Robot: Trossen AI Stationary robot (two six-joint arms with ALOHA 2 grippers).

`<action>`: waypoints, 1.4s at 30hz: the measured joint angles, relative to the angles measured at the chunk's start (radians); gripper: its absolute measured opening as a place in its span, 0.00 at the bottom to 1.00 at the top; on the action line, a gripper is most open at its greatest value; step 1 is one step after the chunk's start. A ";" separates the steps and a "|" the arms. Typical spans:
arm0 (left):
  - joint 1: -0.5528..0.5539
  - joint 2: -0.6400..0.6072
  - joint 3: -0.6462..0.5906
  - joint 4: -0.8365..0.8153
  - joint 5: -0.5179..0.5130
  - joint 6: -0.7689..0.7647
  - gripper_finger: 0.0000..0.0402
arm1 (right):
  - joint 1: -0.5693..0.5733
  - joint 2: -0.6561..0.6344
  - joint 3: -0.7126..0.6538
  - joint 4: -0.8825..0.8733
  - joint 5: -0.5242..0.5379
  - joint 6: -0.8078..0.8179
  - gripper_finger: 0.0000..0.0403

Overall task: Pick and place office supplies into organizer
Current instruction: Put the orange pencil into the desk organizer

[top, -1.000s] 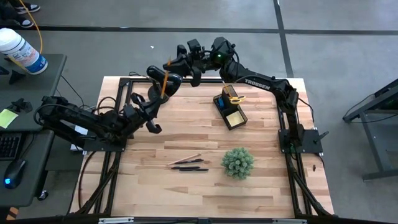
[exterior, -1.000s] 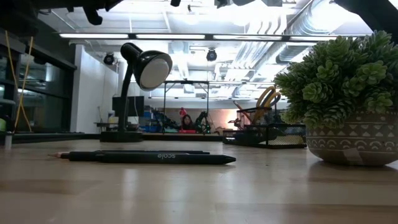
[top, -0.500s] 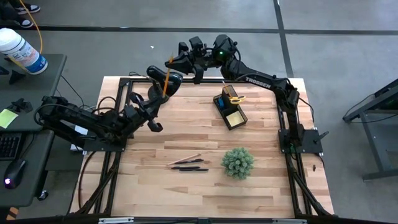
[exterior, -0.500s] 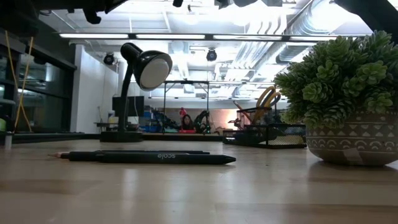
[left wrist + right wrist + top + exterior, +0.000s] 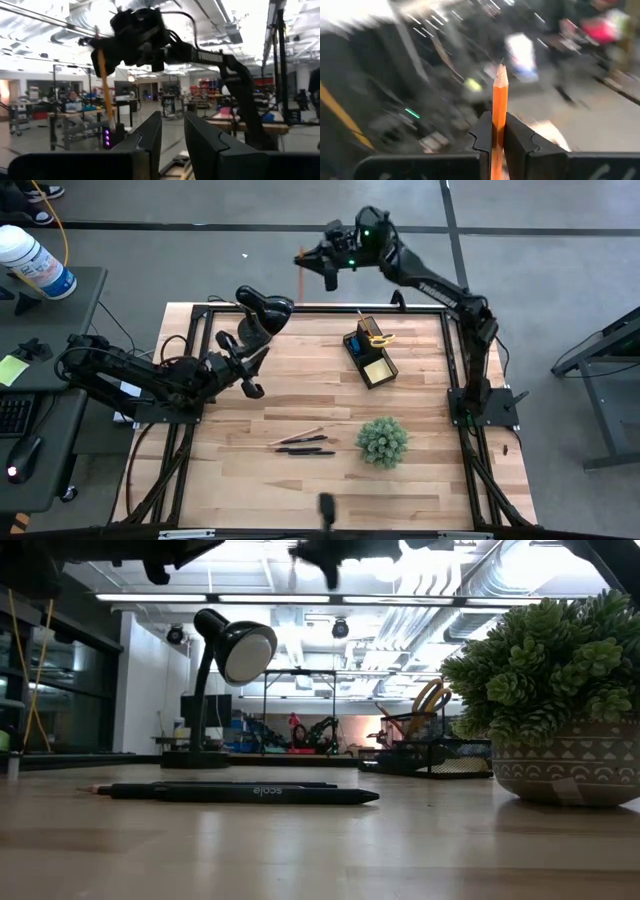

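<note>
Right hand (image 5: 318, 262), at the frame's upper centre beyond the worktop (image 5: 300, 480), grips an orange pencil (image 5: 301, 272); left hand (image 5: 258, 358) stands narrowly parted, empty.

2 dark, jointed arms are seen, black throughout, with thin black cables. White lettering is carried on the right arm's link; a green light is lit near its wrist.
</note>
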 joint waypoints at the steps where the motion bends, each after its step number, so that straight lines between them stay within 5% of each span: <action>1: 0.000 0.000 0.000 -0.014 0.000 -0.008 0.17 | -0.011 -0.008 0.000 -0.084 0.035 -0.048 0.05; 9: 0.000 0.000 0.000 -0.057 0.000 -0.045 0.12 | -0.060 -0.034 0.000 -0.526 0.294 -0.323 0.05; 14: 0.000 0.000 0.000 -0.059 0.000 -0.045 0.11 | -0.095 -0.054 -0.078 -0.556 0.356 -0.328 0.05; 25: 0.000 0.000 0.000 -0.073 -0.002 -0.049 0.11 | -0.084 -0.295 -0.589 -0.118 0.557 -0.149 0.05; 33: 0.000 0.000 0.000 -0.080 -0.009 -0.051 0.11 | -0.075 -0.454 -0.798 -0.055 0.691 -0.122 0.05; 42: 0.000 0.000 0.000 -0.081 -0.012 -0.057 0.11 | -0.075 -0.470 -1.005 0.119 0.751 -0.050 0.05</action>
